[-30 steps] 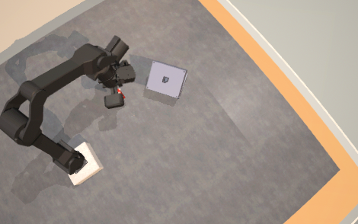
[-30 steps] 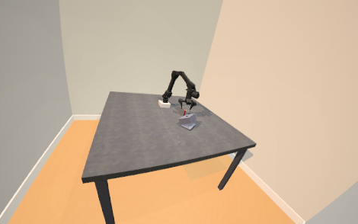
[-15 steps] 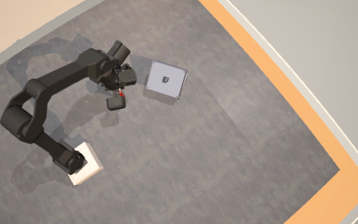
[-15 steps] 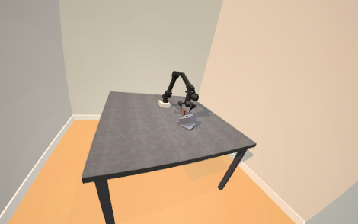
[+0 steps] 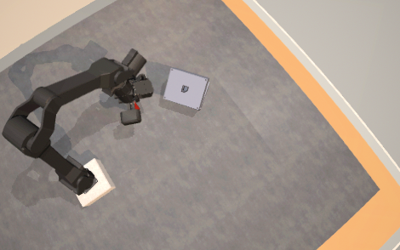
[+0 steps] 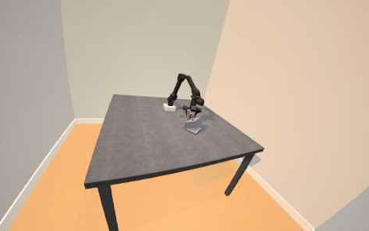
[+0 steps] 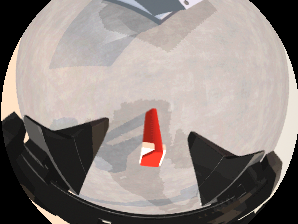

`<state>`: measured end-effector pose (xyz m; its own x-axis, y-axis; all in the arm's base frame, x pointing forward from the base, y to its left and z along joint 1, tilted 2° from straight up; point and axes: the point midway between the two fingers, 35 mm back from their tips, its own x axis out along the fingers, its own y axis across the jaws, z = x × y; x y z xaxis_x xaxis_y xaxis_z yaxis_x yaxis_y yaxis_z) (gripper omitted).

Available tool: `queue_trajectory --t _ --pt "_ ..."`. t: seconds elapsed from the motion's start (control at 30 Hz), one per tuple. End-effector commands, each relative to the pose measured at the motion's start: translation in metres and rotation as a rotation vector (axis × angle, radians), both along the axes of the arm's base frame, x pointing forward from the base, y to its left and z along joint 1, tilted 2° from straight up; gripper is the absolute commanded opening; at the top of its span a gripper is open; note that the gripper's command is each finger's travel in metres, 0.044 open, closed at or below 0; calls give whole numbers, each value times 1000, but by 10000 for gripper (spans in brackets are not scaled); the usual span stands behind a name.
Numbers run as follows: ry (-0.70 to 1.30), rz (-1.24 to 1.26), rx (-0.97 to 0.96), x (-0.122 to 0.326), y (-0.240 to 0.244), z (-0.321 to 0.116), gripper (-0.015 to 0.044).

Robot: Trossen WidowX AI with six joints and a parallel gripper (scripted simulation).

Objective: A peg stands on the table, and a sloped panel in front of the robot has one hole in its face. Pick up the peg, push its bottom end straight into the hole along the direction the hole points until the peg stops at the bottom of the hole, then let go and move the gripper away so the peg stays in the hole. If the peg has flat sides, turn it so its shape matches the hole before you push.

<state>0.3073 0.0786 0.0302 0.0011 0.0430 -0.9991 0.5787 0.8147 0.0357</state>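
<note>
My gripper [image 5: 136, 103] [image 6: 191, 111] [image 7: 147, 150] is wide open, holding nothing. Red peg [image 5: 136, 105] [image 6: 190, 115] [image 7: 153, 135] stands on the table [image 5: 242, 183] [image 6: 148, 145] [image 7: 225, 80], lower centre of the wrist view, between my fingers, touching neither.

The peg [image 5: 136, 105] [image 6: 190, 115] [image 7: 153, 135] is bright red, with a bit of white near its end (like a tiny white patch). The robot arm [image 5: 76, 87] [image 6: 194, 84] is black all over, and so is its gripper [image 5: 137, 102] [image 6: 191, 111] [image 7: 144, 147]. The block under the arm [image 5: 105, 185] [image 6: 169, 108] is creamy white. The sloped panel [image 5: 191, 81] [image 6: 193, 122] is pale purple-gray, with little dark dots by its corners. The table top [image 5: 216, 178] [image 6: 144, 137] is dark gray with cloudy, blotchy marks. The floor [image 5: 386, 213] [image 6: 156, 208] is orange. One wall [image 6: 294, 98] is peachy, and another [image 6: 144, 47] is greenish gray.
</note>
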Motion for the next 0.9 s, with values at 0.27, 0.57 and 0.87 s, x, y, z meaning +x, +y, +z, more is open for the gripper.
queue_trajectory --t 0.27,0.57,0.87 --pt "-1 0 1 0 0 1 99" --pt "-1 0 1 0 0 1 0" --pt "-1 0 0 2 0 11 0"
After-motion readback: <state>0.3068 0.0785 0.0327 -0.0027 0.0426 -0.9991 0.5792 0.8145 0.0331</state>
